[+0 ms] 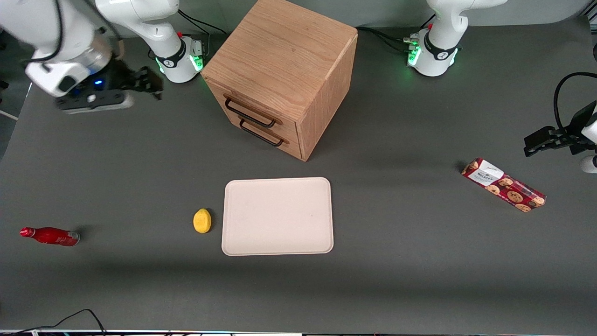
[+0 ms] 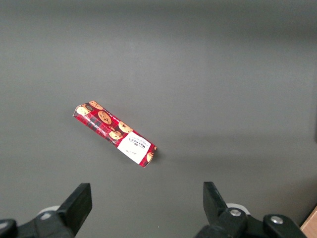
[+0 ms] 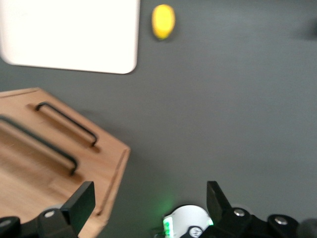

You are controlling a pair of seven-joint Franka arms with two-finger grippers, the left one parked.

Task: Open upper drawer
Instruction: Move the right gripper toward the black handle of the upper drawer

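Black end effector (image 1: 151, 84): released, fingers (image 3: 79, 203) spread, up in the air beside the cabinet (image 1: 280, 70), touching nothing.
Upper drawer (image 1: 249, 108): shut, top of the cabinet's front.
Tray (image 1: 278, 216): on the surface (image 1: 396, 261), near the cabinet's front.

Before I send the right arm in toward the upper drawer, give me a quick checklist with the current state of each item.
1. Upper drawer shut, front flush with the cabinet: ok, nothing opened yet.
2. Upper handle free of obstruction: ok, bare black bar with open table in front.
3. Not confused with the lower drawer: ok, its handle sits just beneath, so aim for the top bar.
4. Gripper open and empty: ok, fingers spread, nothing between them.
5. Gripper near the handle: not ok, it hangs above the table toward the working arm's end, apart from the cabinet.
6. Tray and lemon clear of the drawer's path: ok, both lie nearer the front camera.
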